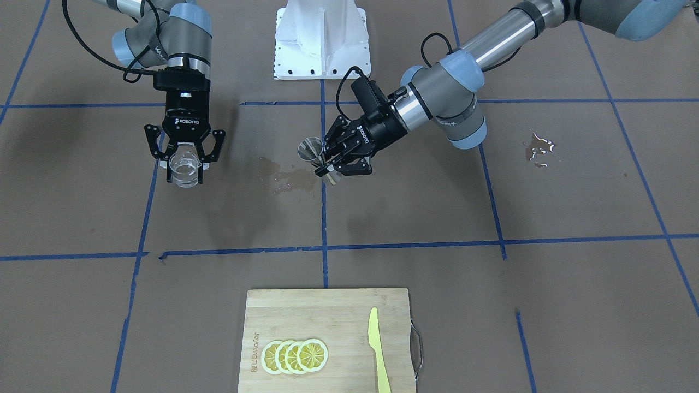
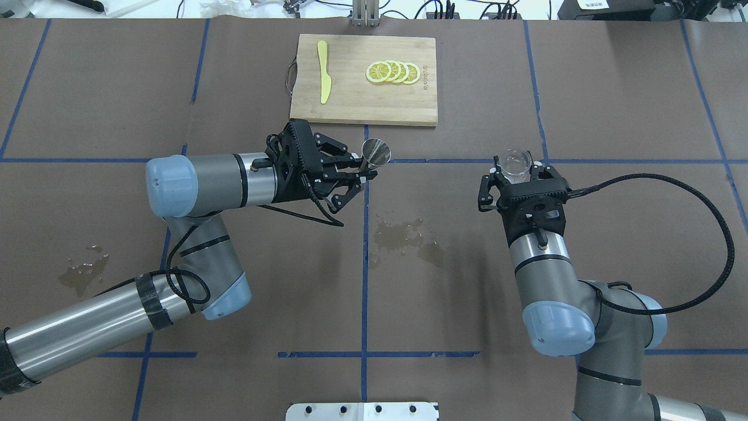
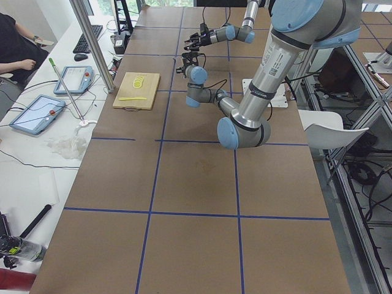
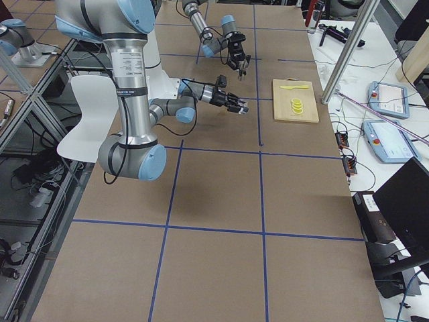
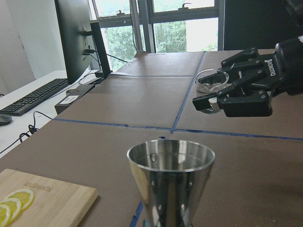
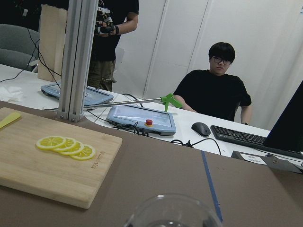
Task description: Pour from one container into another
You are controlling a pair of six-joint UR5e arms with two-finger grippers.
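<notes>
I've got the L gripper (image 2: 357, 175) clamped on the jigger (image 2: 376, 152) at its narrow waist. The top cone sticks out past the fingertips, mouth open, body tilted. The R gripper (image 2: 517, 178) is closed round the glass cup (image 2: 515, 162), which sits upright btwn the fingers, rim up. Both are held off the table (image 2: 613, 88), well apart, w/ a wet patch (image 2: 406, 237) on the surface btwn them.
</notes>
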